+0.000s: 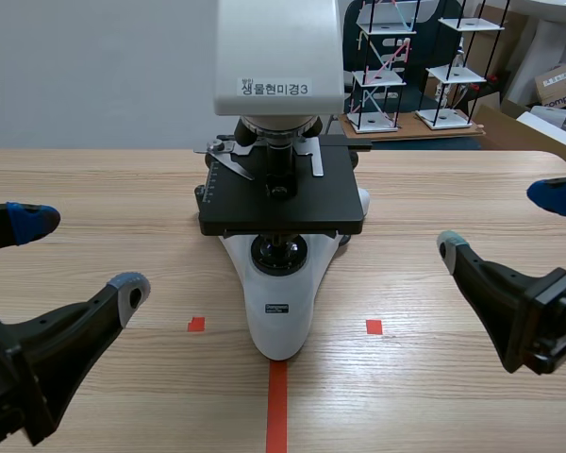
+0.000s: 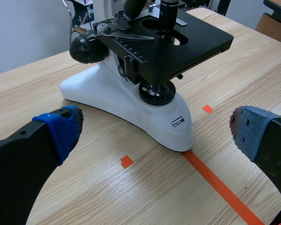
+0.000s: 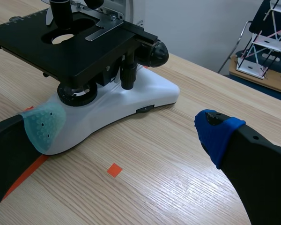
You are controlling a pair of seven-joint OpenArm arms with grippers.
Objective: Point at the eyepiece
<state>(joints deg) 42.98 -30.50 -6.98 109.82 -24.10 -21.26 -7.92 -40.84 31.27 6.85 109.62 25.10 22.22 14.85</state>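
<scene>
A white microscope (image 1: 278, 311) with a black stage (image 1: 281, 196) stands at the table's middle, its head (image 1: 278, 57) cut off by the frame, so the eyepiece is hidden in every view. My left gripper (image 1: 80, 253) hangs open low at the left, well short of the base. My right gripper (image 1: 505, 222) hangs open at the right, likewise apart. In the left wrist view the base (image 2: 131, 105) and stage (image 2: 178, 42) lie ahead of the open gripper (image 2: 154, 129). The right wrist view shows the base (image 3: 126, 105) ahead of the open gripper (image 3: 126, 124), one fingertip (image 3: 44, 125) close beside it.
Behind the table at the right stand white-and-black shelf models (image 1: 410, 57) and cardboard boxes (image 1: 557, 90). Bare wooden tabletop (image 1: 104, 179) spreads on both sides of the microscope.
</scene>
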